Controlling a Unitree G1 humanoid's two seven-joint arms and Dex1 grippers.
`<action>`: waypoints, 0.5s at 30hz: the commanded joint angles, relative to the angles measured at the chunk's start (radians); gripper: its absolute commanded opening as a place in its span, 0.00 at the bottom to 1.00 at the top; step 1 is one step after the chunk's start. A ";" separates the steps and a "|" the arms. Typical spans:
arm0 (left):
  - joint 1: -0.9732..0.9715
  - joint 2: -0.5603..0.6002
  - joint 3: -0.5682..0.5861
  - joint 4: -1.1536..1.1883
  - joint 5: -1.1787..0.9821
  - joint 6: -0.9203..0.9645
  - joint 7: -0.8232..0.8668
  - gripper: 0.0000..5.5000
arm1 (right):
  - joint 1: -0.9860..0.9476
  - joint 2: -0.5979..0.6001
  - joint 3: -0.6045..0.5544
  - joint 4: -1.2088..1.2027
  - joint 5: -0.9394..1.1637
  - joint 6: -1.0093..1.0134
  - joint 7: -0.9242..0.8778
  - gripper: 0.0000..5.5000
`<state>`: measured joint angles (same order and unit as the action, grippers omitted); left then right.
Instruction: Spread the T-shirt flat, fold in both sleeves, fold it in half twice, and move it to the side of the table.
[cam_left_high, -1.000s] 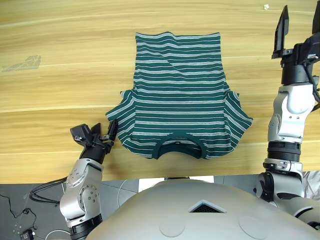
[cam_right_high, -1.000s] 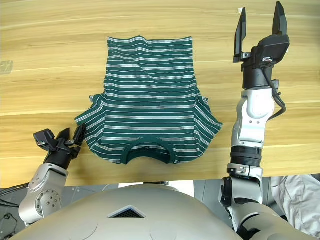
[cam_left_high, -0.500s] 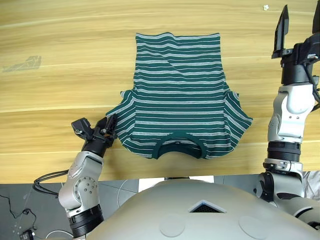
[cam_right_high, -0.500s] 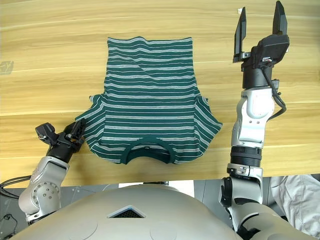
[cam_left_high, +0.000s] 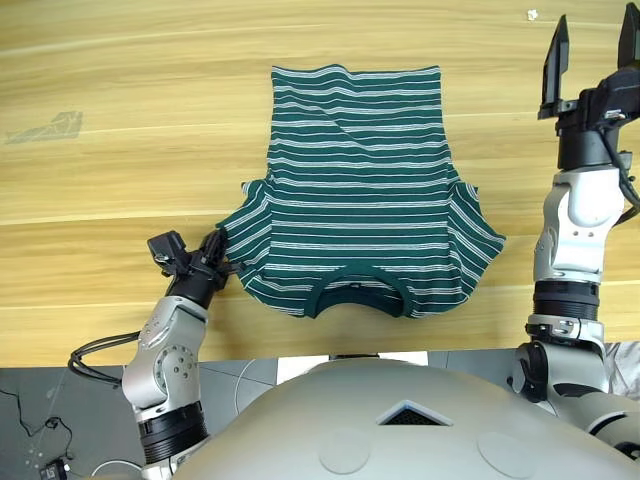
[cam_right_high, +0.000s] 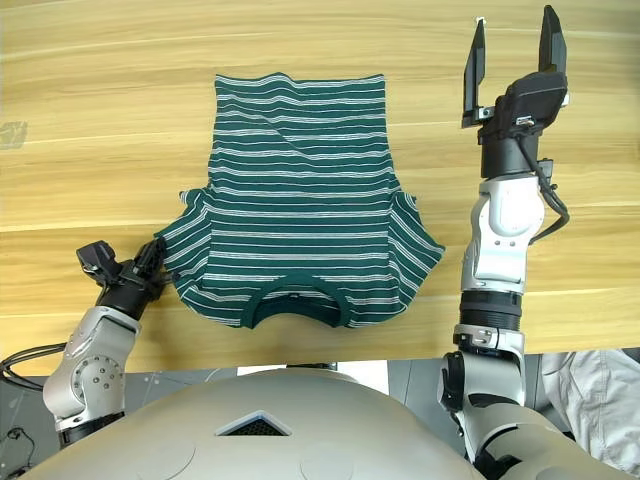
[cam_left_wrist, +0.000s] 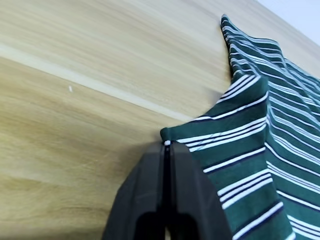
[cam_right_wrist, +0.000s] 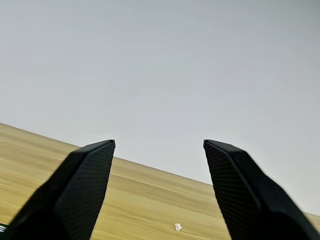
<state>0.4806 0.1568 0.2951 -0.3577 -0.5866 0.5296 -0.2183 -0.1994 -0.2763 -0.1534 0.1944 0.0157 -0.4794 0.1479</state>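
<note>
Since the earlier frames our left gripper (cam_left_wrist: 166, 146) has slid in over the pale wooden table (cam_left_high: 120, 80) to the outer corner of the left sleeve (cam_left_high: 245, 225) of the dark green, white-striped cotton T-shirt (cam_left_high: 358, 190). The right gripper (cam_right_high: 513, 25) has shifted only slightly. The left gripper's fingers are now pressed together with the sleeve's hem corner right at their tips, and we judge that they are nipping that corner, though the bite looks thin. From this gripper the whole garment lies ahead and toward the right arm's side. The T-shirt is flat on the table, with the collar on the edge nearest us and the bottom hem farthest away, so its long axis runs straight out from us. The sleeve fold we judge to be in hand therefore goes across that axis, carrying the pinched corner inward over the shirt's body. The right gripper hangs raised with its fingers spread wide, well apart from the cloth on the far side of the right sleeve (cam_left_high: 480, 230), so our left arm is plainly the nearer one for this move.
</note>
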 joint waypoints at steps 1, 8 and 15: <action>0.020 0.005 -0.024 0.023 0.051 -0.015 0.003 0.01 | -0.014 0.001 0.006 0.013 -0.012 -0.013 -0.007 0.60; 0.073 0.017 -0.091 -0.044 0.157 -0.217 -0.080 0.01 | -0.013 0.000 0.012 0.013 -0.015 -0.015 -0.006 0.60; 0.113 0.065 -0.211 -0.059 0.304 -0.386 -0.167 0.01 | -0.017 -0.002 0.021 0.024 -0.019 -0.022 -0.002 0.60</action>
<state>0.5846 0.2025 0.1135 -0.4143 -0.3254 0.1712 -0.3748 -0.2022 -0.2764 -0.1388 0.2134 0.0051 -0.4960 0.1479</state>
